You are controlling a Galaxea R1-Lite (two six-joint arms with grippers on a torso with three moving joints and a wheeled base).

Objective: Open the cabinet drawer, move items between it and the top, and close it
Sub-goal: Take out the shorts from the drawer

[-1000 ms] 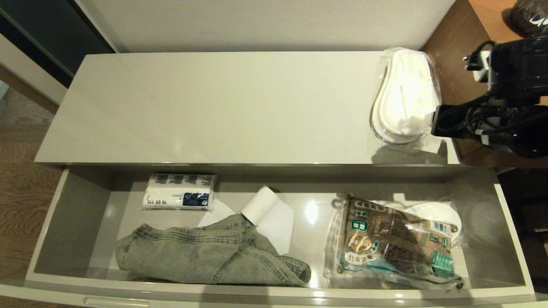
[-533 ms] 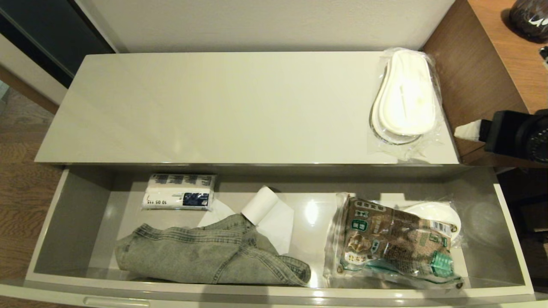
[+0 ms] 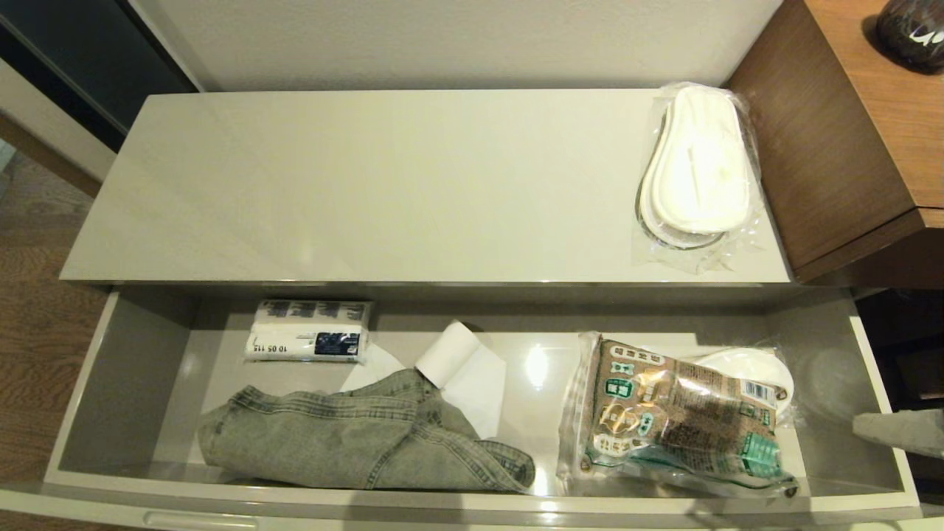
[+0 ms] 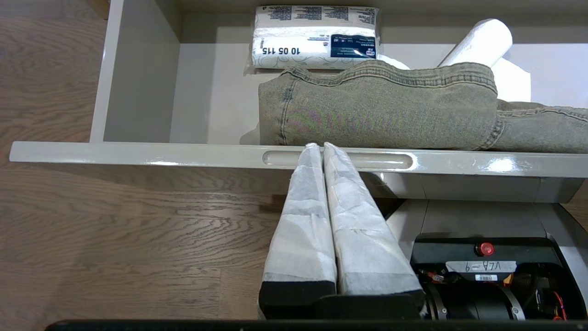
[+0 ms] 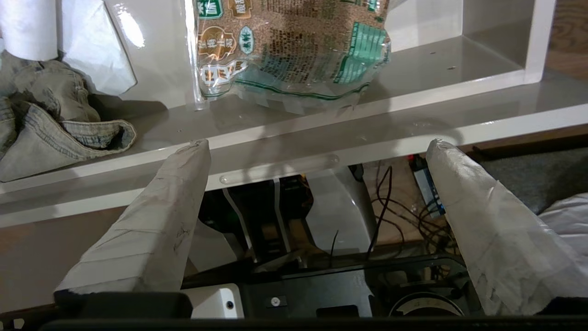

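The right gripper (image 5: 317,145) gapes wide and empty at lower right, before the open glossy beige-grey cabinet drawer (image 3: 472,501).

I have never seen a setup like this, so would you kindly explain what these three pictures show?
It is a two-armed robot at a cabinet. The head camera looks down on the cream top, where wrapped white slippers lie, and into the open drawer holding jeans, a printed packet, a paper roll and a tissue pack. The other two pictures come from wrist cameras. The left gripper is shut and holds nothing, by the drawer's front; the right gripper is open and holds nothing.
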